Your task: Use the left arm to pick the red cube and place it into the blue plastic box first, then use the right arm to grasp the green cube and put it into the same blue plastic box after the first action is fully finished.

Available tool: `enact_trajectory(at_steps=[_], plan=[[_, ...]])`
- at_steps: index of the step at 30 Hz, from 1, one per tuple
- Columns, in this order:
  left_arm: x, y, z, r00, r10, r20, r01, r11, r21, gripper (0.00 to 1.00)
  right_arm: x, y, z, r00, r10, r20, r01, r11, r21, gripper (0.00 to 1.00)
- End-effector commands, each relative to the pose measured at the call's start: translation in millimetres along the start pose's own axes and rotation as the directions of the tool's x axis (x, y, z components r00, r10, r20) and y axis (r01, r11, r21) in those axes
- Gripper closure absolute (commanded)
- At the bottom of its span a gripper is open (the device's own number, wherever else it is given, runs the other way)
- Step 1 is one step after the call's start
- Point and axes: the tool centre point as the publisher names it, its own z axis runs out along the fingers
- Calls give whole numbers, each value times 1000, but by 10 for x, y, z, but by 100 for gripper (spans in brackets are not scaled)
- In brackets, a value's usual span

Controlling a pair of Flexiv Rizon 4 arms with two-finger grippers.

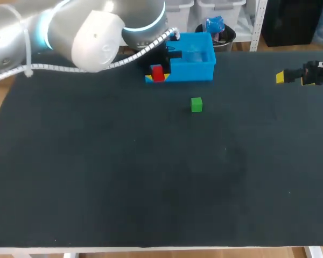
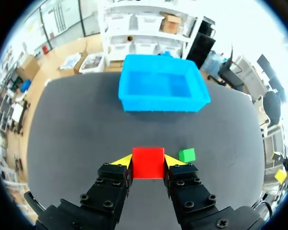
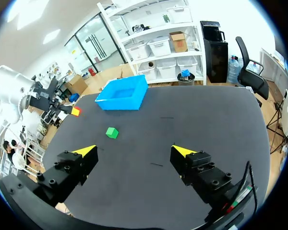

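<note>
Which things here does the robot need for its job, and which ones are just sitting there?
For the job:
- red cube, held in the left gripper
- green cube, lying on the table
- blue plastic box
- right gripper, open, at the table's right side

Just there:
- the black table itself, and behind it the bin, the chair and the white shelves with storage boxes

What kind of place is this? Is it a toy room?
Probably a robot lab, not a toy room. Over a black table, the left gripper holds a red cube and the right gripper hangs open; a green cube and a blue plastic box sit on it as practice things.
</note>
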Motion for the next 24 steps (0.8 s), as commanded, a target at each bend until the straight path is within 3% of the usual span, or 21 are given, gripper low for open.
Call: enact_trajectory(at_steps=[1, 7, 24], plan=[[132, 91, -77, 996, 48, 81, -55, 995, 80, 100, 2, -4, 0, 1000, -1, 0, 1, 1000, -1, 0], [109, 191, -156, 979, 117, 169, -153, 963, 220, 100, 2, -4, 0, 1000, -1, 0, 1, 1000, -1, 0], [-19, 288, -261, 942, 202, 266, -281, 911, 302, 100, 2, -4, 0, 1000, -1, 0, 1, 1000, -1, 0]])
